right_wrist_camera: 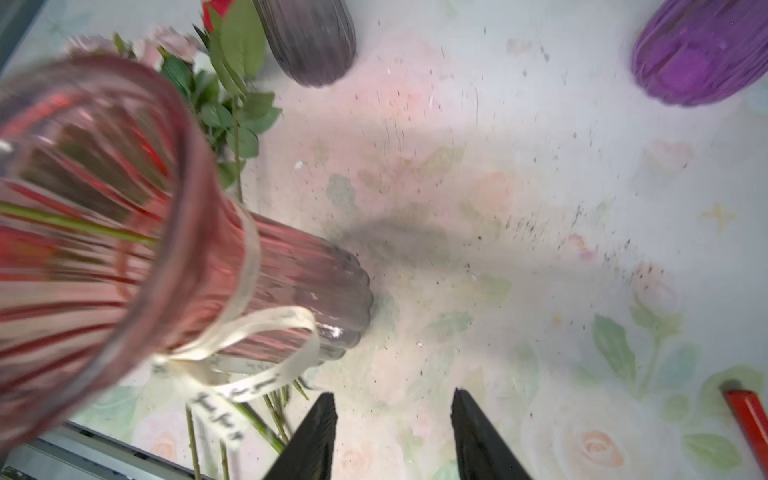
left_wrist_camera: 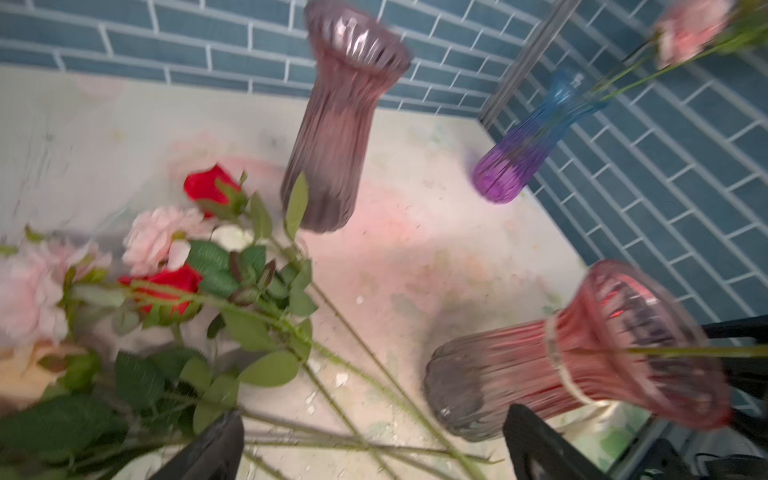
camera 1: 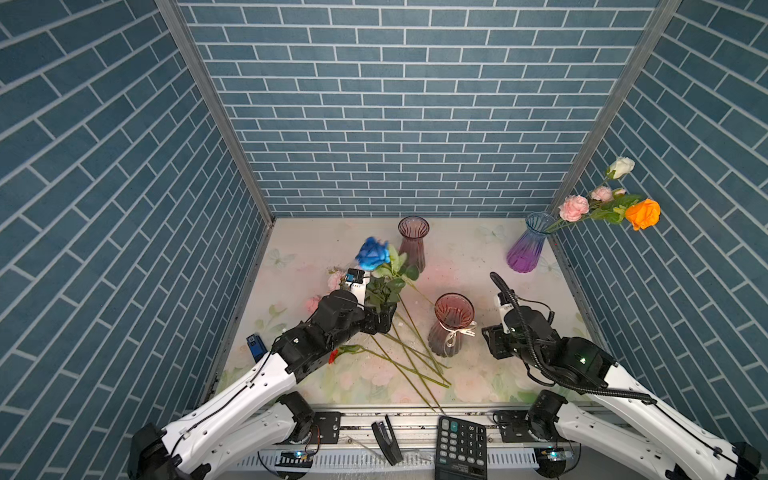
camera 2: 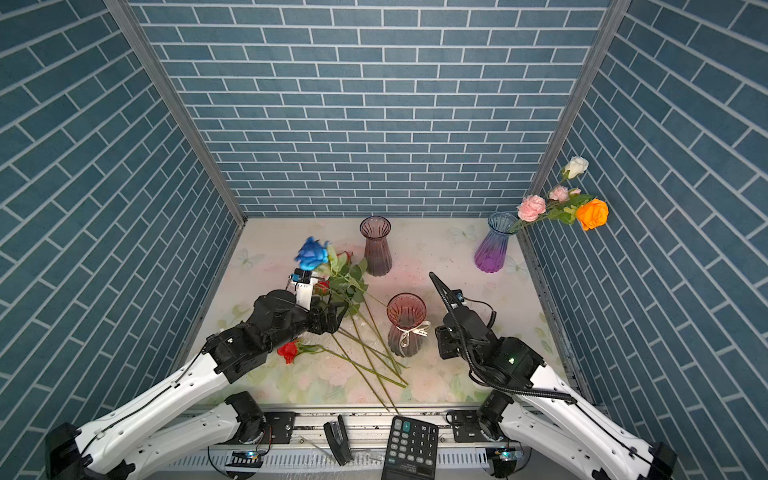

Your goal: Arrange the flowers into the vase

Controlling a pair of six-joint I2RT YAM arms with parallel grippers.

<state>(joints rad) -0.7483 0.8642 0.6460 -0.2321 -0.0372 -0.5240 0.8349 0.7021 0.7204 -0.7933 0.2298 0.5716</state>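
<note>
Flowers (camera 2: 349,291) mostly lie piled on the desk (camera 1: 478,266) under the outstretched left arm (camera 1: 316,332), left hand (left_wrist_camera: 374,415) released, jaws wide above the stems (camera 1: 415,357); blurred blue rose (camera 1: 373,253) looks propped, stem in the ribboned vase (camera 1: 451,328), right hand (right_wrist_camera: 394,392) empty, part-open, just beside it.

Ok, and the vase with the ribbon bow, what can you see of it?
The ribboned vase is ribbed translucent glass, red-pink at its flared mouth, fading to grey at the base, with a cream ribbon tied in a bow around its neck. It stands upright on the floral table, front middle. A green stem shows at its mouth; loose stems lie by its base.
</note>
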